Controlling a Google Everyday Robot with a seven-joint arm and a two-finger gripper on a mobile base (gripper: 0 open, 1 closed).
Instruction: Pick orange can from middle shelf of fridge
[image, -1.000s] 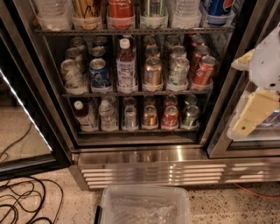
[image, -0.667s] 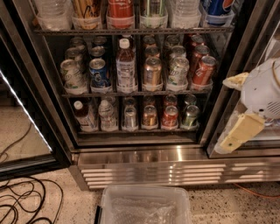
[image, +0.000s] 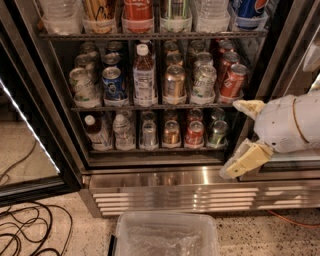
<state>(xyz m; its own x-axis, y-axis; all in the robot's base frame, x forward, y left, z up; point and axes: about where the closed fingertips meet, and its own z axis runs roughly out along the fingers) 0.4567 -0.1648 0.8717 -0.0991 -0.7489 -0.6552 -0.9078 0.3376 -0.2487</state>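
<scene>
The orange can (image: 175, 83) stands upright at the front of its lane on the middle shelf (image: 125, 107) of the fridge (image: 190, 176), right of a white-capped brown bottle (image: 144, 75) and left of a silver-green can (image: 204, 80). A red cola can (image: 233, 80) is at the shelf's right end. My gripper (image: 243, 134) is at the right, in front of the fridge's right door frame, below and to the right of the orange can. Its pale fingers (image: 248, 106) are spread wide and hold nothing.
A clear plastic bin (image: 165, 235) sits on the floor below the ribbed steel grille (image: 200, 196). Black cables (image: 25, 235) lie at the lower left beside the open glass door (image: 30, 145). The lower shelf (image: 150, 150) holds small bottles and cans.
My gripper has moved left and a little down, from the right edge of the view toward the fridge's right door frame. The cans have not moved.
</scene>
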